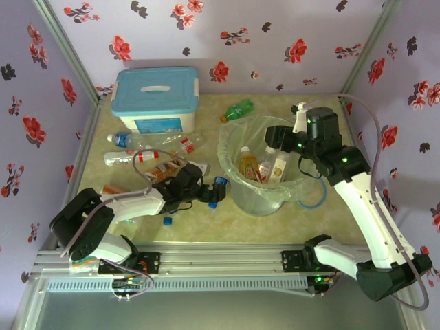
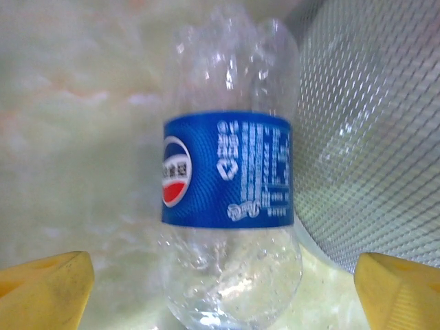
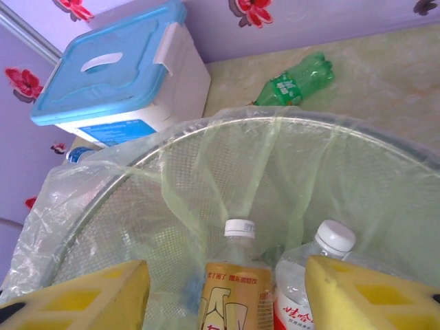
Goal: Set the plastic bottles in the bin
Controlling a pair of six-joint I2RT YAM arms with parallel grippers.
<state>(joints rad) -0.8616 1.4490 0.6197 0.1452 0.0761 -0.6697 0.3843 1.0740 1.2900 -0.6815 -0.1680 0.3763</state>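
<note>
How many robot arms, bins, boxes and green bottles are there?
left arm and right arm: 2
bin: 1
white box: 1
green bottle: 1
Total: 5

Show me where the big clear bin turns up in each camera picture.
Top external: the bin stands right of centre.
Left wrist: the bin's mesh-patterned wall runs down the right side, beside a blue-labelled bottle.
Right wrist: the bin's rim arcs across the middle, seen from above.
Shared landmark: the pale green tabletop around it.
</note>
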